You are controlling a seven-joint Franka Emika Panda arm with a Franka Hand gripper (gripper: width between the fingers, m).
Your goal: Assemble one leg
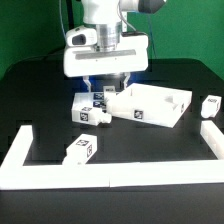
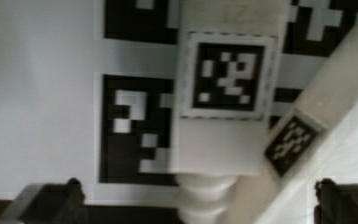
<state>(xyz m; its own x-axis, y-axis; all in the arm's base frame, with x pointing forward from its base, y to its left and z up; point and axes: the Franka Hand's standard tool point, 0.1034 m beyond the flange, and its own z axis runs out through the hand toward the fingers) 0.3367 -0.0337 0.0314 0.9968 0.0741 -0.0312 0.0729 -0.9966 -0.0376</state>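
A leg (image 2: 222, 80), a stubby white block with a square tag on its upper face, lies lengthwise between my fingers, its rounded screw end (image 2: 206, 192) toward the wrist. It rests on the marker board (image 2: 137, 120). My gripper (image 2: 197, 205) is open, with the dark fingertips (image 2: 51, 203) well apart on either side of the leg and not touching it. In the exterior view my gripper (image 1: 102, 90) hangs low over this leg (image 1: 100, 98), next to the large white panel with a raised rim (image 1: 150, 106).
The panel's tagged edge (image 2: 306, 135) lies close beside the leg. Three more legs lie loose, one at the front (image 1: 82, 150), one at the exterior view's right (image 1: 211, 106) and one at the marker board's front edge. A white U-shaped fence (image 1: 110, 176) borders the black table. The marker board (image 1: 84, 112) lies beside the panel.
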